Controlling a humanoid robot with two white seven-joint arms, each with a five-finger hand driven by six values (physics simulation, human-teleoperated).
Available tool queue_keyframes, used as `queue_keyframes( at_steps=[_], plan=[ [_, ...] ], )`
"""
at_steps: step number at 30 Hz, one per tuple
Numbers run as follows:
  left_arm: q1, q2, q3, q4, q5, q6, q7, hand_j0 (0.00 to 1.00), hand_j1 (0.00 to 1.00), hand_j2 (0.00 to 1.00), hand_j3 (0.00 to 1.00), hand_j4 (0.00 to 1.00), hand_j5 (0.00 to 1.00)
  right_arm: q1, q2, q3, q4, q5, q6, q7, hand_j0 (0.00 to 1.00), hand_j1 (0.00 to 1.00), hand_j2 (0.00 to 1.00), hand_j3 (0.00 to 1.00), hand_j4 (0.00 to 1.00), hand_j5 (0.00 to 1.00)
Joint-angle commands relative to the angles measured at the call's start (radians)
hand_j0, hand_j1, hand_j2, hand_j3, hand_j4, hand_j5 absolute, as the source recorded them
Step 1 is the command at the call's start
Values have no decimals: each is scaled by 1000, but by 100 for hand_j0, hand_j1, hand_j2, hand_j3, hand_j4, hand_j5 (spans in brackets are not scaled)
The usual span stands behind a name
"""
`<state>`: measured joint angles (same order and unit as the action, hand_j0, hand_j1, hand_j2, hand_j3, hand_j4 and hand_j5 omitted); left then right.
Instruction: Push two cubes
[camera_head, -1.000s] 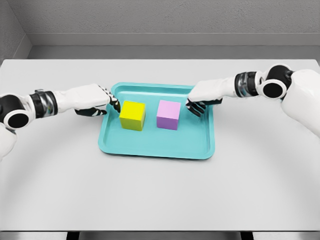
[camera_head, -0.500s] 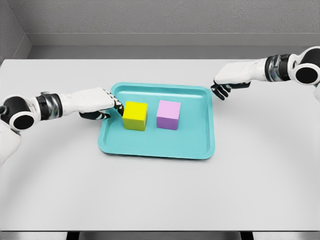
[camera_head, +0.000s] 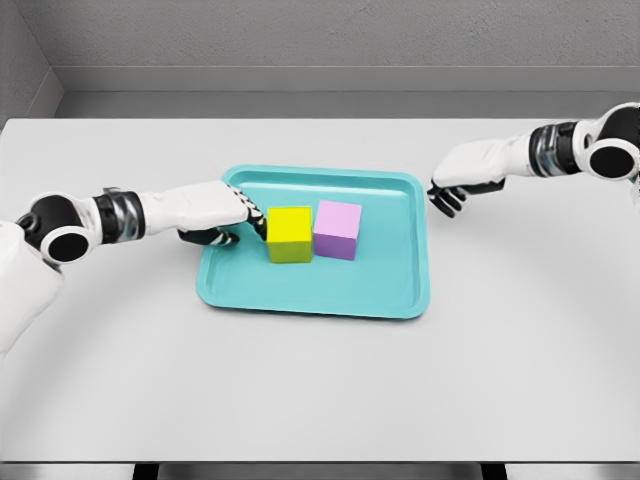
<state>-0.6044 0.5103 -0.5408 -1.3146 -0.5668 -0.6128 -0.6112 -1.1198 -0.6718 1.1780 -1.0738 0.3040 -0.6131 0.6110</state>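
A yellow cube (camera_head: 290, 234) and a pink cube (camera_head: 337, 229) stand side by side, touching, in a teal tray (camera_head: 315, 295) at the table's centre. My left hand (camera_head: 244, 217) reaches over the tray's left rim, its fingertips against the yellow cube's left face, fingers extended and holding nothing. My right hand (camera_head: 446, 194) hovers just outside the tray's right rim, apart from the pink cube, fingers loosely curled with nothing in them.
The tray lies on a light grey table (camera_head: 320, 390). A grey wall runs behind the table's far edge.
My left hand has pushed the yellow cube to the right until it meets the pink cube. My right hand withdrew from the pink cube to beyond the tray's right rim.
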Motion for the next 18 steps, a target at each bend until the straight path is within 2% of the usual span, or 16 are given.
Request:
queue_keyframes(
  at_steps=[1,6,11,18],
  plan=[
    [0,-7,-2,0,5,2,0,60,60,60,60,60,60,0,2,8,0,-2,2,0,23,23,23,23,23,23],
    [-2,-9,-2,11,-1,2,0,60,60,60,60,60,60,3,-2,5,11,0,2,0,22,22,22,22,22,22],
    [-29,-26,-2,58,-4,2,0,60,60,60,60,60,60,0,11,-1,8,10,2,0,22,22,22,22,22,22],
    [-44,-52,-4,64,-5,2,0,60,60,60,60,60,60,-17,12,-3,11,10,2,0,23,23,23,23,23,23]
  ],
)
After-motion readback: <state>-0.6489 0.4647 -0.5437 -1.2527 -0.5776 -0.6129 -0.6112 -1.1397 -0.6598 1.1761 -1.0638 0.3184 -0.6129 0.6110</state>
